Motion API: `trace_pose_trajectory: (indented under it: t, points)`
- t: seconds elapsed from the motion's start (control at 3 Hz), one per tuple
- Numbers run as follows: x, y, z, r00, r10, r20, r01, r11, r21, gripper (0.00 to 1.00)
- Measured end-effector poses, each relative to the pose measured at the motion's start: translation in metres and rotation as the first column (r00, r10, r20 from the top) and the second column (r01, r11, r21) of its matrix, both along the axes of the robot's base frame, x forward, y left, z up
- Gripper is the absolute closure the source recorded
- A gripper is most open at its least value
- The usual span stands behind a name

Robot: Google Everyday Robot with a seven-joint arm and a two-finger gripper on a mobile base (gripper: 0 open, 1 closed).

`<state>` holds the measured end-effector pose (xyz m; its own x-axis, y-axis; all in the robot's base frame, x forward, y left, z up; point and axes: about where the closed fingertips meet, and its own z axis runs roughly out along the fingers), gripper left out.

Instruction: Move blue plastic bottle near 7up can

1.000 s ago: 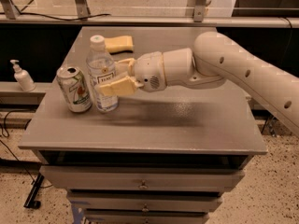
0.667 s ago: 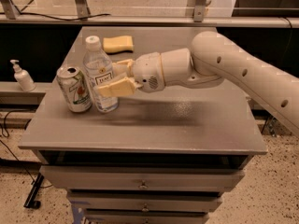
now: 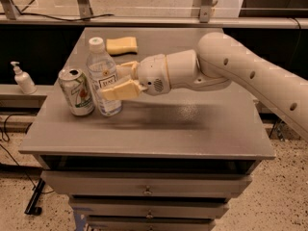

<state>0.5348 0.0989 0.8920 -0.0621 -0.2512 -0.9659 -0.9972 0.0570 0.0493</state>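
— Blue plastic bottle [image 3: 102, 76]: where is it standing?
— Upright on the grey table [image 3: 192, 129], left of the frame's centre, white cap on top and label facing the camera. The 7up can [image 3: 77, 93] stands just beside it on its left, also upright, pull-tab top showing. I cannot tell whether the two touch.
— And the gripper [image 3: 113, 80]?
— It reaches in from the right and is opening around the bottle at label height: one of its pale fingers [image 3: 120, 89] lies across the front of the bottle, the other passes behind it. The white arm [image 3: 250, 76] runs off towards the right edge of the frame.
— Anything else around?
— A yellow sponge [image 3: 121, 45] lies further back on the table, above the bottle in the frame and apart from it. At the far left, off the table, a small white pump dispenser [image 3: 22, 79] stands on a lower ledge. Drawers [image 3: 147, 190] show under the tabletop.
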Motion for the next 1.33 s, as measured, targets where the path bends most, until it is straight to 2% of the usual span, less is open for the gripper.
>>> trace_pose_trajectory:
  t: [0.33, 0.67, 1.0, 1.33]
  points:
    - [0.0, 0.0, 0.0, 1.0, 0.0, 0.0, 0.0, 1.0, 0.0, 0.12]
    - [-0.003, 0.004, -0.003, 0.9999, 0.008, -0.015, -0.008, 1.0, -0.007, 0.0]
    - [-0.002, 0.003, -0.003, 0.9998, 0.004, -0.018, -0.004, 1.0, -0.008, 0.0]
    - [0.004, -0.033, 0.013, 0.9979, -0.064, 0.011, 0.064, 0.998, -0.007, 0.0]
